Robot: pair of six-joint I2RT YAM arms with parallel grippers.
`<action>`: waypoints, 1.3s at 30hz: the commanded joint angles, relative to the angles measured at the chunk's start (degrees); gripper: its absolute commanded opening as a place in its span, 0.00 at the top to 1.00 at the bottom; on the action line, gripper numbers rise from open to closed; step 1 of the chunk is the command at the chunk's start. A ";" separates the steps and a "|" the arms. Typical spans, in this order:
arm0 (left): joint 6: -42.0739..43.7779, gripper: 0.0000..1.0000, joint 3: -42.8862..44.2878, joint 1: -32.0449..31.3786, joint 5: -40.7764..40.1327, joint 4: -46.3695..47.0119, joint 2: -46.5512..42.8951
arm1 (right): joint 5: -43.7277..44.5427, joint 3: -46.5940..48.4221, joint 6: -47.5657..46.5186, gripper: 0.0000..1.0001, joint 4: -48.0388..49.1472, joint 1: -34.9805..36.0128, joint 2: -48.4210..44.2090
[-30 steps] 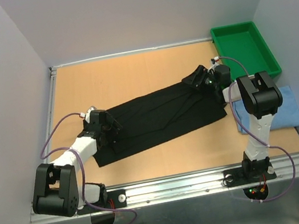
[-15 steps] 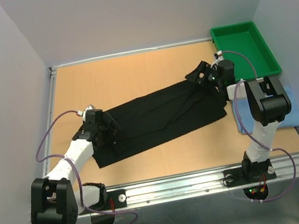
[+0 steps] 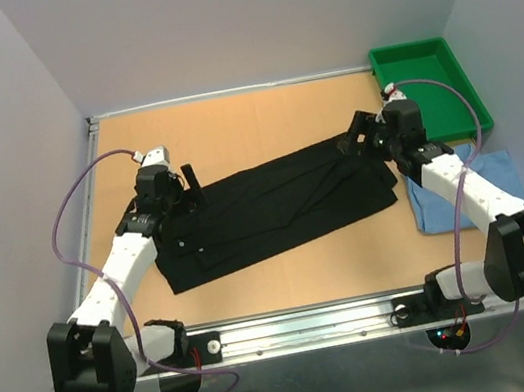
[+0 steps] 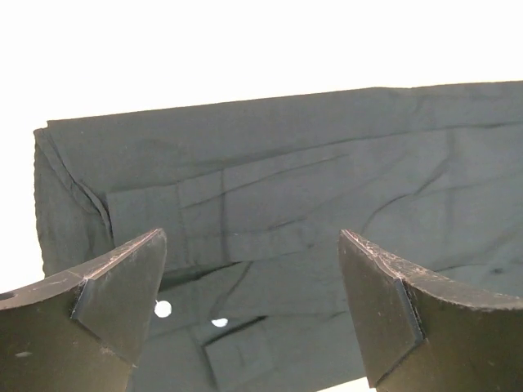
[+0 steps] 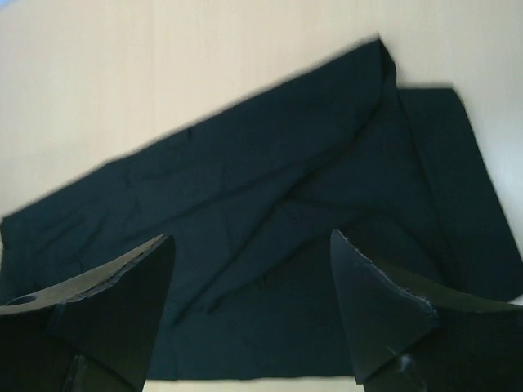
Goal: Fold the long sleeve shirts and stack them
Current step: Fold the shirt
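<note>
Both arms have pulled back from the black shirt [image 3: 275, 209] since a second ago: the left gripper [image 3: 186, 182] has shifted toward the far side of the garment's left end, while the right gripper [image 3: 356, 131] has drawn away toward the green tray [image 3: 411, 63], its elbow swung out to the right. Each gripper now holds nothing. The left wrist view shows the left gripper [image 4: 252, 237] with fingers spread wide above dark cloth [image 4: 286, 163], two small white buttons [image 4: 163, 308] visible between them. The right wrist view shows the right gripper [image 5: 252, 238] equally spread, looking down on the shirt's right end [image 5: 270, 204]. The black shirt lies flat on the wooden counter [image 3: 230, 130] as a long folded strip, running diagonally from near left to far right. The light blue shirt [image 3: 509, 183] rests folded at the counter's right edge, on the near side of the tray and just beside the black shirt's right end, partly covered by the right arm.
</note>
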 commanded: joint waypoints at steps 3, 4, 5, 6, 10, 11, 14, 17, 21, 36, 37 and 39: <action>4.03 0.05 5.12 0.24 2.32 1.34 9.72 | 9.98 -4.81 1.30 0.26 -12.87 2.81 -1.54; 3.68 0.04 5.82 0.24 3.10 0.47 12.26 | 10.60 -5.16 1.48 0.29 -12.87 2.90 -0.76; 3.15 0.04 6.61 0.24 3.11 0.29 13.50 | 11.12 -5.42 1.74 0.30 -12.87 2.90 -0.14; 3.15 0.05 6.80 0.24 4.77 0.20 14.47 | 11.30 -5.43 1.74 0.32 -12.79 2.90 0.56; 2.18 0.04 6.80 0.24 4.96 0.11 17.47 | 11.48 -5.16 2.09 0.41 -12.17 3.25 4.69; 1.74 0.05 6.71 0.24 4.26 -0.15 18.43 | 11.13 -5.34 2.01 0.43 -11.21 3.25 6.17; 0.78 0.04 6.54 0.24 3.99 -0.33 20.36 | 9.64 -5.08 2.09 0.45 -8.84 3.25 10.39; -0.80 0.04 6.10 0.24 4.87 -1.12 22.04 | 9.98 -4.37 1.92 0.47 -6.99 3.34 13.04; -4.40 0.04 3.90 0.24 5.75 -1.21 22.74 | 10.78 -1.65 0.26 0.48 -5.84 3.34 17.69; -17.05 0.03 -11.74 -0.11 21.91 3.70 13.00 | -0.71 35.94 -8.28 0.43 -5.32 3.51 51.16; -17.94 0.03 -13.75 -0.63 23.14 4.32 12.20 | -1.61 39.45 -8.63 0.42 -5.32 3.95 55.28; -20.74 0.03 -15.52 -3.44 26.13 5.99 10.45 | -3.37 48.04 -9.33 0.41 -5.40 4.56 59.43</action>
